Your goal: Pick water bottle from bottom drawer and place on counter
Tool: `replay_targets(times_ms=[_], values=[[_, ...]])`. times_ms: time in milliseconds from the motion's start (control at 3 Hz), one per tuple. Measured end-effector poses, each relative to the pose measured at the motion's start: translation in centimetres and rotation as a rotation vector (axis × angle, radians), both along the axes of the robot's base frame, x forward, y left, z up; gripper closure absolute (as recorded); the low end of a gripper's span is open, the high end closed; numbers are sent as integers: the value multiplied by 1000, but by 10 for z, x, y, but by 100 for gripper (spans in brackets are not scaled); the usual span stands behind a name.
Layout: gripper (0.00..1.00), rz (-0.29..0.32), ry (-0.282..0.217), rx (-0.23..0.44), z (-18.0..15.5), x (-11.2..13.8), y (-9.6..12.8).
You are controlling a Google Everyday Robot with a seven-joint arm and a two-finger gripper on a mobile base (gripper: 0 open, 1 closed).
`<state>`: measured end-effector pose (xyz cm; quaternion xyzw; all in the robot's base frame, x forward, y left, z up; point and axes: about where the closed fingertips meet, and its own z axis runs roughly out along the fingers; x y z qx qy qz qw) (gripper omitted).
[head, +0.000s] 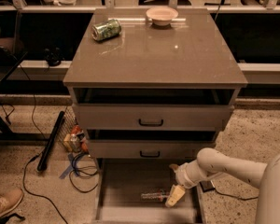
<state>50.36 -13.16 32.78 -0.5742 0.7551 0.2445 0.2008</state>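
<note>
The bottom drawer (123, 183) is pulled out at the foot of the cabinet, and its flat grey floor shows. The water bottle (153, 196) lies on its side on that floor, near the middle. My gripper (175, 196) hangs down inside the drawer at the bottle's right end, touching it or very close to it. My white arm (224, 164) reaches in from the right. The counter (154, 55) is the glossy grey-brown top of the cabinet, well above the gripper.
A green-and-silver can (106, 30) lies on the counter's back left, and a pale bowl (162, 15) stands at its back middle. Two drawers with black handles (150, 122) are above the gripper. Cables, a black bar (50, 141) and small items lie on the floor to the left.
</note>
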Motion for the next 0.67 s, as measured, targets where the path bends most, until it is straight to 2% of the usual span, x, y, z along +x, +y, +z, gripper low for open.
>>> replay_targets(times_ms=[333,667], values=[[0,11,5,10,-16,-1,5],[0,38,-10,23,-48,2,14]])
